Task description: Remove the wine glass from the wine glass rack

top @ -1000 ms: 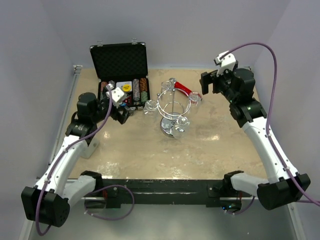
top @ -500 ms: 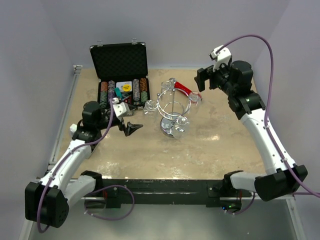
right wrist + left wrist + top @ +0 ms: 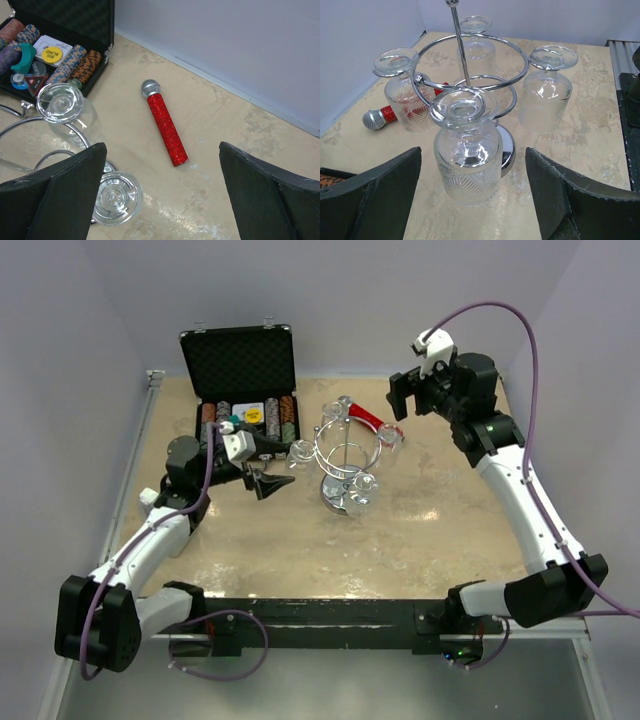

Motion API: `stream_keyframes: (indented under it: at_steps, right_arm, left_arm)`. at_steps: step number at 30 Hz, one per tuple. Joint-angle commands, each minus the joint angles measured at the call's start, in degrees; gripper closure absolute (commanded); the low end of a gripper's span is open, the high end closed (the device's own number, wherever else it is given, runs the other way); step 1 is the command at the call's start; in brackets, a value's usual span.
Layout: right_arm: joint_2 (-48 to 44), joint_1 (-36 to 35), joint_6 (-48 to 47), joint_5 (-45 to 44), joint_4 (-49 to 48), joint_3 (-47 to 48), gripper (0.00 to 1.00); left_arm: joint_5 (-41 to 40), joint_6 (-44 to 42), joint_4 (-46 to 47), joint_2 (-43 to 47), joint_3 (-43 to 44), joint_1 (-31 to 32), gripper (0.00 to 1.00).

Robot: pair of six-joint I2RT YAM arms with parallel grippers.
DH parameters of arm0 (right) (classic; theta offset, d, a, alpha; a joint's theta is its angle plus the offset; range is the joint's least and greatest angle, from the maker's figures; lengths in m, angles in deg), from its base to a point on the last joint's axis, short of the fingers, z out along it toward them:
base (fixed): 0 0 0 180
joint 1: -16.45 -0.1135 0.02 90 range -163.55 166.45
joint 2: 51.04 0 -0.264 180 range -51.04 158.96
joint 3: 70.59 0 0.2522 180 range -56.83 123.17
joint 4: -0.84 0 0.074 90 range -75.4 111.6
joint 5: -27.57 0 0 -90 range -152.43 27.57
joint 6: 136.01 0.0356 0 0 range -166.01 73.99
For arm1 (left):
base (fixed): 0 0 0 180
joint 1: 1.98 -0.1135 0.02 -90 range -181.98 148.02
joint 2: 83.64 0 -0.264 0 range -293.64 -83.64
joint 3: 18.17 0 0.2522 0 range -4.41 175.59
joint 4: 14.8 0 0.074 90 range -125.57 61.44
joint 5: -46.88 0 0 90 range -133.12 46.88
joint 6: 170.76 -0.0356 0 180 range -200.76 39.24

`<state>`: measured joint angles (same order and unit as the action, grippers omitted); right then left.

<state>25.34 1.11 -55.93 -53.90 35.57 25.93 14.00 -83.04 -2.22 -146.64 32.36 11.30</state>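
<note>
The shiny chrome wire wine glass rack (image 3: 338, 502) stands mid-bench, somewhat nearer the far edge of the beige marbled bench (image 3: 430, 530). Four clear, cut-patterned wine glasses hang upside down by their feet from its top ring. The wine glass (image 3: 466, 160) on the rack's left side is still hooked in its loop. The left claw (image 3: 282, 466) is level with this glass and spread wide. The bowl sits in line with the gap between its fingers and touches neither.

The right claw (image 3: 400, 400) hangs high toward the far-right corner, also spread and holding nothing. Below it a red glittery microphone with a silver head (image 3: 165, 127) lies on the bench between the rack and the far edge. An open black case of poker chips (image 3: 240, 365) sits at the far-left corner.
</note>
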Motion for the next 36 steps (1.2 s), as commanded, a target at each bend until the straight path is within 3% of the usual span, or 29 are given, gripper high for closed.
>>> stream_keyframes:
  at_steps: [1,8,10,11,14,18,29,36]
  right_arm:
    - [-0.62,0.04,-0.81,-0.54,-0.58,2.23,0.02]
    - [-1.23,0.04,-1.60,-1.06,0.65,1.26,0.02]
    - [-1.23,0.04,-2.13,-1.41,1.52,1.79,0.02]
    - [-1.06,0.04,-2.22,-1.50,1.88,2.14,0.02]
    - [-0.88,0.04,-3.01,-1.94,3.02,3.11,0.02]
    - [-0.18,0.04,-3.53,-2.38,3.72,4.07,0.02]
    - [2.81,0.04,-4.77,-2.21,7.33,8.38,0.02]
    - [3.42,0.04,-5.56,-2.47,8.12,7.77,0.02]
  left_arm:
    - [2.90,1.76,5.21,-1.41,3.30,0.61,0.13]
    - [1.94,5.09,10.38,-4.58,2.34,4.12,0.20]
    - [-0.24,6.14,10.91,-4.15,1.81,4.39,0.15]
    - [-1.74,5.98,10.31,-3.45,1.55,4.30,0.00]
    - [-7.87,-0.60,4.33,0.06,-0.64,4.21,0.00]
    - [-13.17,-0.53,5.74,0.96,-4.69,3.68,0.00]
    - [-7.75,1.23,25.22,-12.40,-8.03,3.77,0.00]
    - [-4.92,1.76,31.91,-19.26,-5.93,4.74,0.00]
